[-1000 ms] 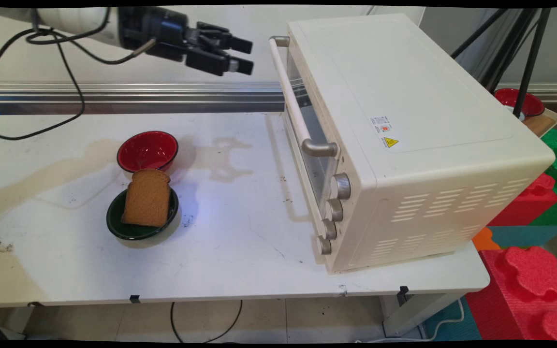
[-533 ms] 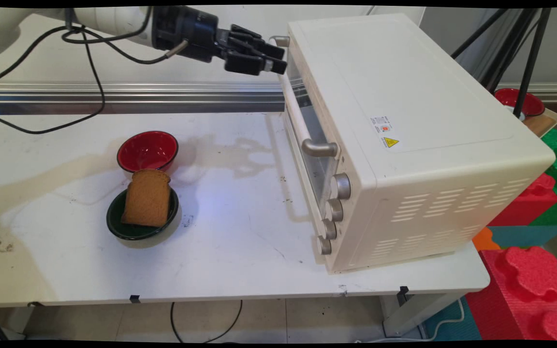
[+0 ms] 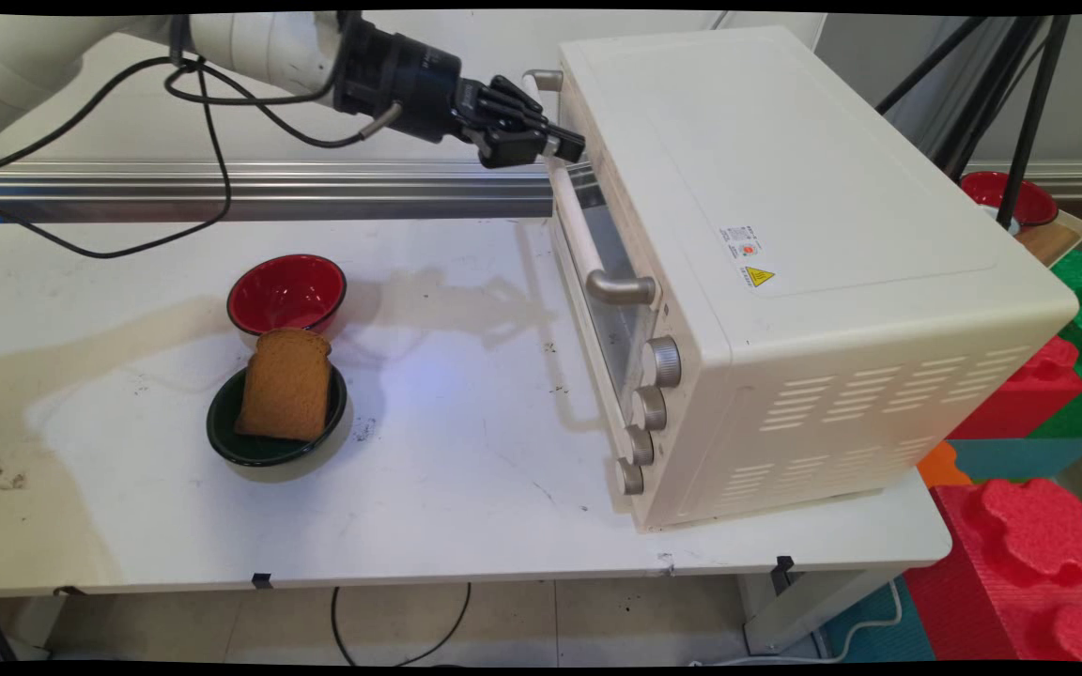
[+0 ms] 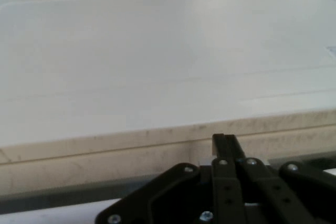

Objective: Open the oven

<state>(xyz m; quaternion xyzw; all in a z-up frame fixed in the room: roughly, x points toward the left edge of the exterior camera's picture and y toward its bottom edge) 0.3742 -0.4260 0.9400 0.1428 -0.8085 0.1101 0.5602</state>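
- Your gripper (image 3: 564,148) is pressed together, empty, its tips against the top edge of the oven (image 3: 785,235) door, by the far end of the handle (image 3: 571,208);
- The hand view shows the fingers (image 4: 224,142) meeting at the seam under the oven's top;
- Keep any push or pull steady; the door looks shut;
- The bread (image 3: 285,383) in the green bowl (image 3: 264,449), beside the red bowl (image 3: 286,292), sits well apart.

A white table (image 3: 466,526) stands before a pale wall (image 3: 466,122), with what look like foam blocks (image 3: 1020,554) beside it.
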